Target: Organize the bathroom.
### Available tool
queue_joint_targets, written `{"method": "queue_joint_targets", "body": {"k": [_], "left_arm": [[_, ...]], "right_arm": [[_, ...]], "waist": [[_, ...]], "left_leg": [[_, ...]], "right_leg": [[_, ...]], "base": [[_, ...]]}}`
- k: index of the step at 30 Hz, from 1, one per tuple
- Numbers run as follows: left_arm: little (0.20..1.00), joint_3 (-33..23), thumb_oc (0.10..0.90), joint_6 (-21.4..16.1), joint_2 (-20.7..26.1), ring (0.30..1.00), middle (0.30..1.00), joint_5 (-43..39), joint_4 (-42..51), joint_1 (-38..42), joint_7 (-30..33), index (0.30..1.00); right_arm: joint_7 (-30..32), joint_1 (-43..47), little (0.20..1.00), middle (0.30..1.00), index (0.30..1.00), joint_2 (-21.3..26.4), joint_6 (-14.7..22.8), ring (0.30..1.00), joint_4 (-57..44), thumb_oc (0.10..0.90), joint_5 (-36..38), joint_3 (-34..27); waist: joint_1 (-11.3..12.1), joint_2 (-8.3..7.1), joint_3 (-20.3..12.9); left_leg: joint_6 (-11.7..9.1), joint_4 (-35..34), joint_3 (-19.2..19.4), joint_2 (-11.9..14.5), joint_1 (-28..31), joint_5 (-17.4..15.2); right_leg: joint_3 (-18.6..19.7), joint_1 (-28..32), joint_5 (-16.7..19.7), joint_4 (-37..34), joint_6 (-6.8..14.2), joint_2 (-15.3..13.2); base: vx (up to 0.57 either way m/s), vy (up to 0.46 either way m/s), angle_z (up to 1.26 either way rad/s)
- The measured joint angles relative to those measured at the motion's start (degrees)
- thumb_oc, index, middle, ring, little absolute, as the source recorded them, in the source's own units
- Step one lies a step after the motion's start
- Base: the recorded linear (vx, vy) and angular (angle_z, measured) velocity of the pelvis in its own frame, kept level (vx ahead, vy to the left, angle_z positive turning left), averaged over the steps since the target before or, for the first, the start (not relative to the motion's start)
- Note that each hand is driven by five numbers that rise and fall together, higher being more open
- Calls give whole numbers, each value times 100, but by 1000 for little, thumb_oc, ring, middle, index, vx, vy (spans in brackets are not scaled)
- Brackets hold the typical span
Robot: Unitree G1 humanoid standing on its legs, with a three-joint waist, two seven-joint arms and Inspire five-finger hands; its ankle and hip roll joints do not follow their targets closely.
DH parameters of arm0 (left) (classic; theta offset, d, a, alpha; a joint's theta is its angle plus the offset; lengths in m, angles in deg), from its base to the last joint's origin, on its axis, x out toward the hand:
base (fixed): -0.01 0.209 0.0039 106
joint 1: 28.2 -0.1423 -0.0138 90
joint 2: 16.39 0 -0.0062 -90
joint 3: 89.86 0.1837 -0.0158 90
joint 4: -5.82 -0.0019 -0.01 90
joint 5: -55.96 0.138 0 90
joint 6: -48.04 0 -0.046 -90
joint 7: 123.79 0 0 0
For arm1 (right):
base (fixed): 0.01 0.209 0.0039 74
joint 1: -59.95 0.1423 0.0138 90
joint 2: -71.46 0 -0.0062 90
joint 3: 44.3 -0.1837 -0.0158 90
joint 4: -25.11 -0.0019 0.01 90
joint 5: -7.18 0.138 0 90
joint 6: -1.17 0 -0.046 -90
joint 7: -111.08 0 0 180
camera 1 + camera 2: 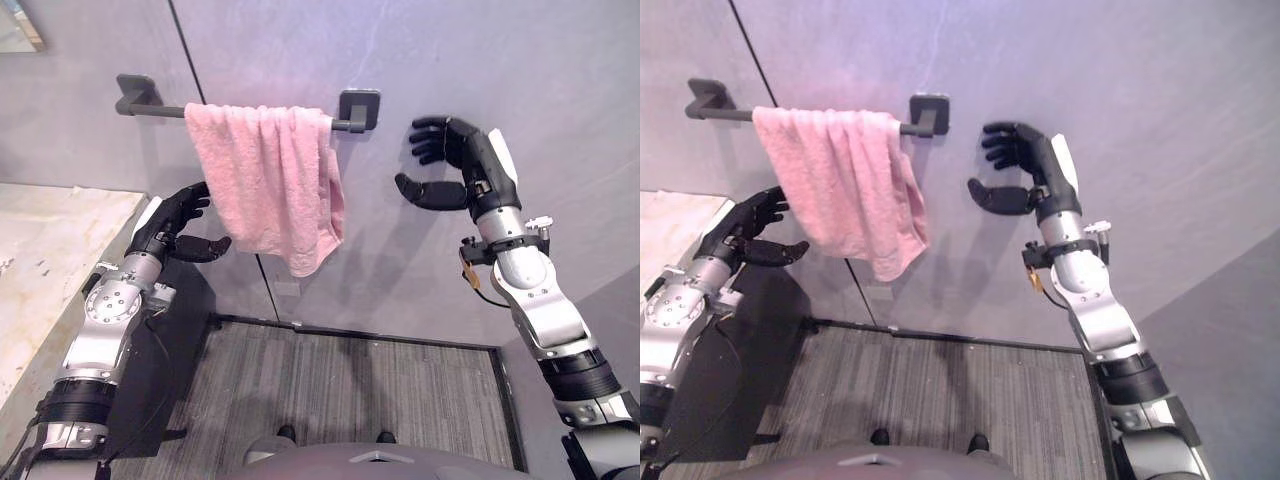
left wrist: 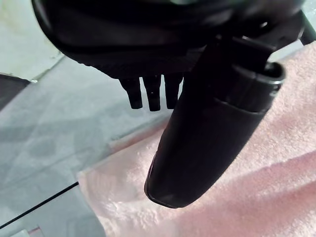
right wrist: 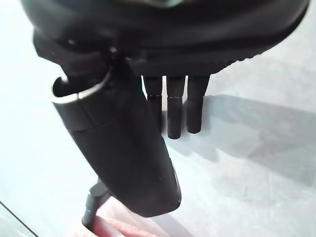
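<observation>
1. While its fingers (image 1: 196,197) stay loosely spread with the thumb standing apart from them, the left hand (image 1: 178,225) holds nothing; it hangs just beside the left edge of the pink towel (image 1: 268,180), and from the eye views I cannot tell whether the fingertips touch the cloth.
2. Seen from the left wrist view, the thumb (image 2: 197,143) lies in front of the towel's pink pile, and the short dark fingers point toward the grey wall beyond it.
3. Fingers (image 1: 432,138) of the right hand (image 1: 455,165) are relaxed and a little bent, thumb held below them, with bare air between; the hand grips nothing.
4. It is raised near the wall (image 1: 540,90), to the right of the towel bar's right-hand bracket (image 1: 359,109) and apart from it.
5. The towel is draped over the dark towel bar (image 1: 150,111), bunched toward the right bracket, its lower corner hanging in a point below the rest.
6. The bar's left bracket (image 1: 135,93) is bare of cloth, and a stretch of rod shows between it and the towel.
7. A pale marbled desk (image 1: 50,260) lies to the left, beside the left arm.
8. Below the wall runs a grey striped floor (image 1: 350,400).
</observation>
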Motion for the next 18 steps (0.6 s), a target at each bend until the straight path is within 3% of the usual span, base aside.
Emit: {"method": "queue_joint_targets", "body": {"k": [18], "left_arm": [[900,135,800,-10,-6,900,900,-1,-352,152,11,900]], "right_arm": [[76,186,900,900,900,-272,40,900,358,800,-4,366]], "waist": [[1,-5,-6]], "left_leg": [[-17,-2,-60,45,15,4]], "right_leg": [[-58,50,13,0,-21,43]], "base": [[-1,-3,1]]}}
